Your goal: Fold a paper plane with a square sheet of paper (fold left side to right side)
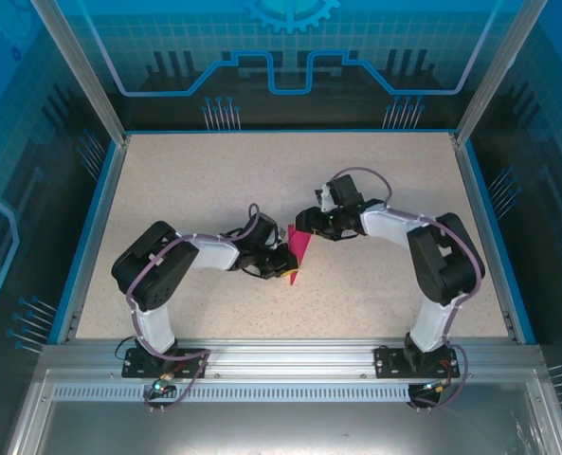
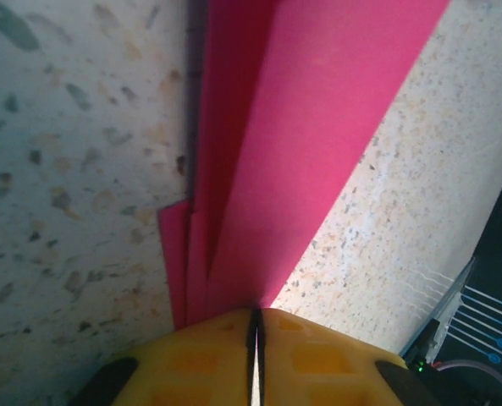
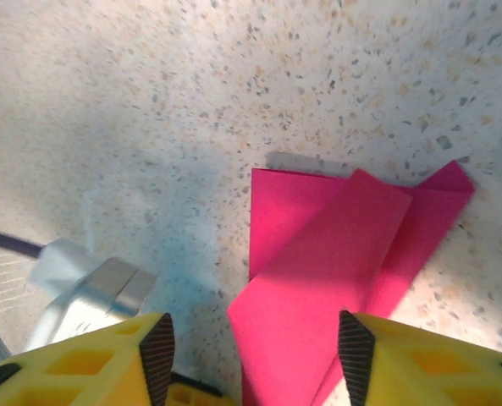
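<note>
Paper plane (image 2: 267, 169) in left end effector (image 2: 255, 317)

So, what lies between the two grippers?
The folded pink paper, in the top view. The left gripper is shut on it; the right gripper stands open over it.

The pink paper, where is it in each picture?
Top external: pink paper mid-table, between left gripper and right gripper.
Left wrist: upper middle, running down into the shut left gripper.
Right wrist: lower middle-right, inside the open right gripper.
Shared landmark: the speckled table.
</note>
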Motion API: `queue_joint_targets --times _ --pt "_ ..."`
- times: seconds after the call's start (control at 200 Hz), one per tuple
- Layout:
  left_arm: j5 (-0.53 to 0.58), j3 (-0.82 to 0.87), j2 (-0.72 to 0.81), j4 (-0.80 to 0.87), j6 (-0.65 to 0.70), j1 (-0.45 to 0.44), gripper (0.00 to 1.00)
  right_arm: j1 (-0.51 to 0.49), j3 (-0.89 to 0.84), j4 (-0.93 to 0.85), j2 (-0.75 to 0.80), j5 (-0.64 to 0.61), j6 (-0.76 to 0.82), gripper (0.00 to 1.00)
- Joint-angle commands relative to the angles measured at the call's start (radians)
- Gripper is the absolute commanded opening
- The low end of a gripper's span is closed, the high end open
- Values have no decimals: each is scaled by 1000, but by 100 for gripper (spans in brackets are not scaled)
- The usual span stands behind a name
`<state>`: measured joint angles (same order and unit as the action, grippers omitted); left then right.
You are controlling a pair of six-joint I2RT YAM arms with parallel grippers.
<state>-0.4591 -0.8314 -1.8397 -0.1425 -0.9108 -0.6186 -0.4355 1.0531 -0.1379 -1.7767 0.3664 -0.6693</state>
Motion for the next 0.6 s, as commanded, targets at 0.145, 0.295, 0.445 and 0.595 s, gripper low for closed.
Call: queue_joint_targets --times 0.145,0.295,0.445,0.595 --pt "55 8 -58 203 17 -30 8 -5 -102 68 90 92 -22 37" --pt "59 2 -57 215 23 -32 7 -41 -103 104 39 124 -37 31" --pt "63 1 -53 221 26 -30 7 -54 -90 128 -23 123 -49 28" --pt "65 2 -52 226 26 -31 7 -55 -65 110 -79 110 -33 25"
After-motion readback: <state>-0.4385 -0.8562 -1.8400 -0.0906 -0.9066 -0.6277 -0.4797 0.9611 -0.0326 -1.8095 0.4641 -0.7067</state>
